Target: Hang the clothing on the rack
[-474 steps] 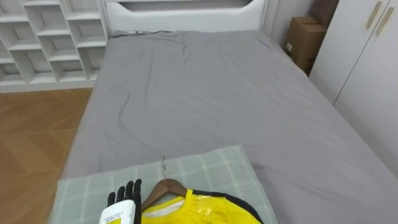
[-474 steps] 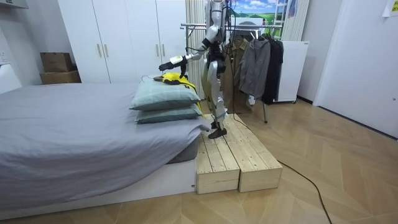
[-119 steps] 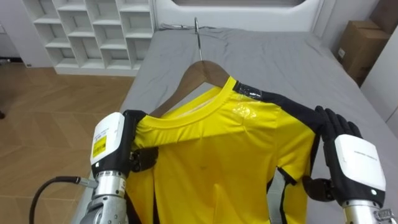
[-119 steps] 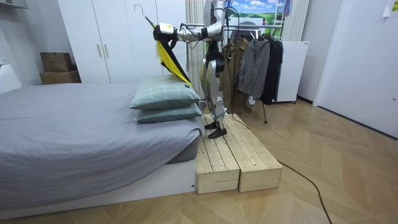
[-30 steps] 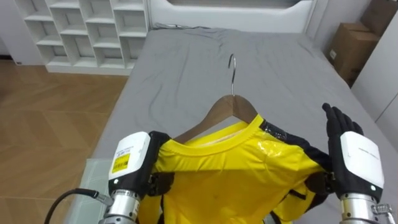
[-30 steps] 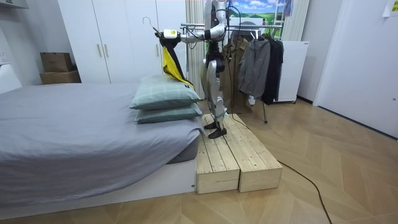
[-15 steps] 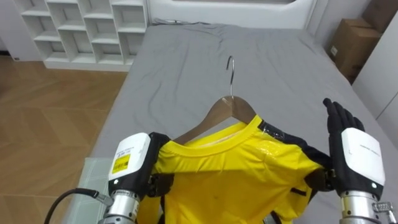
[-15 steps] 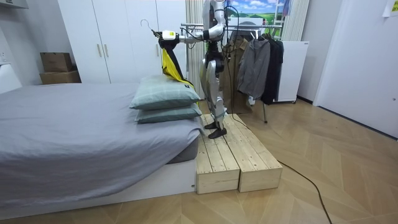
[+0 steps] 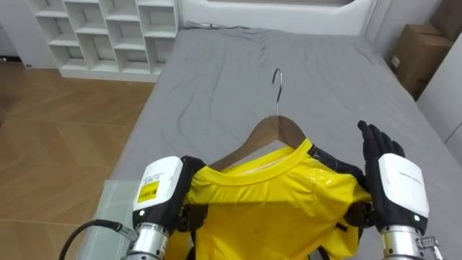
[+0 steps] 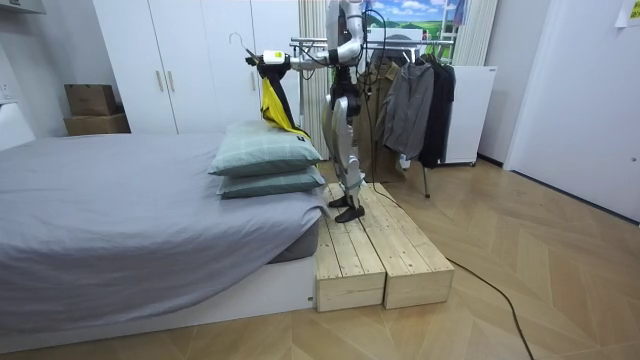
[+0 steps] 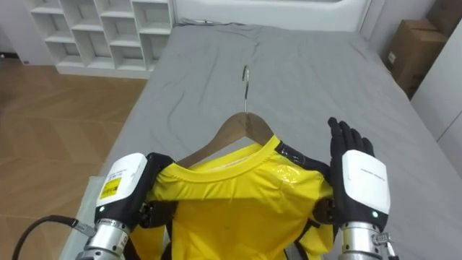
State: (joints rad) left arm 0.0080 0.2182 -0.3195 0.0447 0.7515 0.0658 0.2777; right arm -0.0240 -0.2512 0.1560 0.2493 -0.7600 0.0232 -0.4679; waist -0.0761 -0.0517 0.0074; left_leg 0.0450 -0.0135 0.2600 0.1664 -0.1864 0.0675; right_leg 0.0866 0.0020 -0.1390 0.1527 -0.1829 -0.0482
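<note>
The yellow shirt (image 9: 278, 206), trimmed in black at the shoulders, hangs on a wooden hanger (image 9: 273, 132) and is held up in the air between the robot's two hands, above the end of the bed (image 9: 303, 72) where the pillows (image 10: 265, 152) are stacked. The hanger's metal hook (image 9: 277, 78) stands upright out of the collar, on the side toward the white headboard (image 9: 274, 10) at the bed's far edge.

The left hand (image 9: 162, 189) is at the shirt's left shoulder. Its fingers go in behind the yellow cloth, and they are closed, pinching it. The right hand (image 9: 393, 189) is against the black-trimmed right shoulder with its fingers (image 9: 369, 139) stretched straight up past the cloth. The thumb side is partly covered, and it seems to support the shirt rather than clasp it.

In the room view the robot stands upright on a wooden platform (image 10: 380, 255) set against the bed's pillow end, both arms reaching forward at shoulder height, the shirt dangling from them over the pillows. Just behind the robot is a clothes rack (image 10: 330, 42) with dark garments (image 10: 418, 100) on it, and a white wardrobe (image 10: 190, 60) lines the wall beyond the bed.

Past the bed's left edge are wooden floor (image 9: 58, 144) and a white shelf unit (image 9: 101, 29); a cardboard box (image 9: 413, 52) sits by the far right corner.
</note>
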